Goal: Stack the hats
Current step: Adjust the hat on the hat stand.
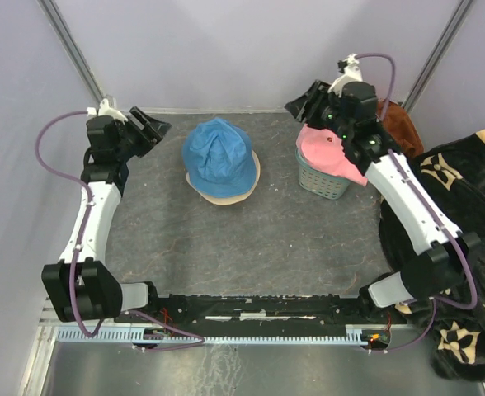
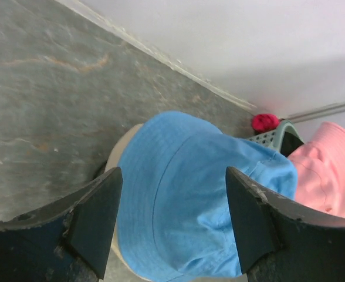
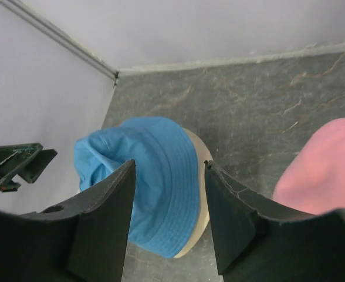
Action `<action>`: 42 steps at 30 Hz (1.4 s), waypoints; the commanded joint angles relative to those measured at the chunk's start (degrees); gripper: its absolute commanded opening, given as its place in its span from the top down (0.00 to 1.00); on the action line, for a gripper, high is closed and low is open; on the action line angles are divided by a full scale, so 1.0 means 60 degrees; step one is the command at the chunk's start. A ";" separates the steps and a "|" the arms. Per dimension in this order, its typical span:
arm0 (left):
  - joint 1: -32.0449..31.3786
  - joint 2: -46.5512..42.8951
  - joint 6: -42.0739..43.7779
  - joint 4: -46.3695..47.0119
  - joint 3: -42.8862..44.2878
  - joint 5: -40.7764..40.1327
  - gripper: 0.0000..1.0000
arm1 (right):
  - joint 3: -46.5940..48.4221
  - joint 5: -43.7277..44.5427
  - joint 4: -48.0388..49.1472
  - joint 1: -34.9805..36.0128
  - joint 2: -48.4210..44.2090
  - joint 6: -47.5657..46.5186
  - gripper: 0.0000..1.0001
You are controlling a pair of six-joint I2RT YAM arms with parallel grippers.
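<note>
A blue bucket hat [image 1: 217,150] sits on a beige hat [image 1: 228,197] in the middle back of the table. A pink hat [image 1: 327,152] lies on top of the teal basket [image 1: 318,183] to the right. My left gripper [image 1: 158,126] is open and empty, hovering left of the blue hat; its wrist view frames the blue hat [image 2: 190,202] between the fingers of the gripper [image 2: 172,173]. My right gripper [image 1: 295,106] is open and empty above the back of the pink hat. The right wrist view shows its gripper [image 3: 169,165], the blue hat [image 3: 158,170] and pink hat [image 3: 325,170].
A rust-brown cloth [image 1: 400,124] lies behind the basket at the back right. A black blanket with beige pattern [image 1: 465,206] covers the right side. Grey walls close in the back and both sides. The arm bases stand along the near edge.
</note>
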 commanded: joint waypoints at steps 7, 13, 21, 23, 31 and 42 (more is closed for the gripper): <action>0.0571 0.1360 -0.3300 0.5930 -0.2637 0.3183 0.27 | -0.0541 -0.0524 0.1504 0.0807 0.1260 -0.0383 0.41; 0.0698 0.2233 -0.4302 0.8027 -0.3393 0.3431 0.27 | -0.0568 -0.0589 0.1947 0.1089 0.2093 -0.0300 0.41; 0.0716 0.3728 -0.5536 1.0634 -0.3690 0.4131 0.29 | -0.0304 -0.0685 0.2373 0.1113 0.3057 -0.0152 0.41; 0.0747 0.3987 -0.5632 1.0850 -0.3717 0.4222 0.29 | -0.0227 -0.0691 0.2427 0.1113 0.3236 -0.0150 0.40; 0.0747 0.4477 -0.5881 1.1676 -0.3784 0.4456 0.31 | -0.0114 -0.0837 0.2846 0.1114 0.3826 0.0050 0.37; 0.0715 0.4763 -0.6035 1.2052 -0.3893 0.4718 0.39 | 0.0033 -0.1254 0.3513 0.1106 0.4359 0.0613 0.35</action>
